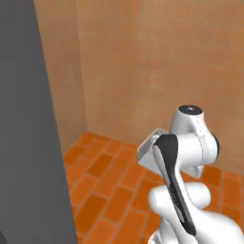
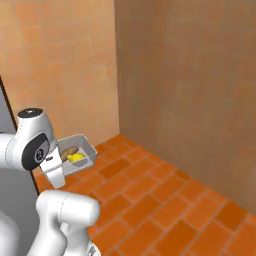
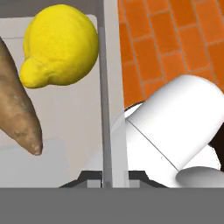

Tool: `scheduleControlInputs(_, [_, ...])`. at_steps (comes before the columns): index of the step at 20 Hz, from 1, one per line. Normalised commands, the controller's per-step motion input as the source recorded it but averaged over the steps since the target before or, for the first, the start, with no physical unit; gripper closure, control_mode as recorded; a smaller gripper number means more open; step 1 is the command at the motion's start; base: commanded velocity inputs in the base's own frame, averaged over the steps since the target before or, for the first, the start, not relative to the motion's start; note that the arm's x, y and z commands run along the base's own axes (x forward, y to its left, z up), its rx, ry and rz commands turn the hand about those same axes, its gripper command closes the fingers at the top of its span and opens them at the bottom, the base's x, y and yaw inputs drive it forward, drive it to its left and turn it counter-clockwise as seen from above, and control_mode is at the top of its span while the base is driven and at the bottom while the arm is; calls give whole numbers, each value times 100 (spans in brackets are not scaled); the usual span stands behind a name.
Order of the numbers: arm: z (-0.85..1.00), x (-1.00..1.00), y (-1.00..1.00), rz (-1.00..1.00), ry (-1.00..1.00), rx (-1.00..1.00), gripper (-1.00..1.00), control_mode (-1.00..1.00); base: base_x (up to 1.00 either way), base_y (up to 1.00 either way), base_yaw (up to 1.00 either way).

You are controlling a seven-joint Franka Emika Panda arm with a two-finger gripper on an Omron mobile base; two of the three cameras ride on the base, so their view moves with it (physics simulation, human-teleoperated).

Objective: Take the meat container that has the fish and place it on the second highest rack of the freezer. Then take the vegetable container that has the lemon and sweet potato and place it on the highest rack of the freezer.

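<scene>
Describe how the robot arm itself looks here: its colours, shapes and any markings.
The arm is glossy white, built of rounded, bulbous segments. A dark, nearly black curved band runs along one link in the left base view. In the right base view, a joint cap shows a dark grey disc with a small pale mark. A smaller dark cap tops the upper joint. No cables show. The gripper's fingers can't be made out.

Legible markings: none.
No text, label, brand, number or sign can be read on the vegetable container (image 2: 80, 152), its contents, or any nearby surface.
</scene>
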Motion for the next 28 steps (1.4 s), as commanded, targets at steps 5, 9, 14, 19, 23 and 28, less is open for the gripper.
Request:
scheduleControlInputs(5, [0,0,0,0,0,0,100,100,-45,0,80])
scheduleControlInputs(9, [0,0,0,0,0,0,100,100,-62,0,76])
scheduleControlInputs(14, [0,0,0,0,0,0,100,100,-60,0,81])
scheduleControlInputs(19, [0,0,0,0,0,0,100,100,-23,0,95])
scheduleControlInputs(23, [0,0,0,0,0,0,100,100,4,-44,75])
scheduleControlInputs(28, [0,0,0,0,0,0,100,100,66,-82,39])
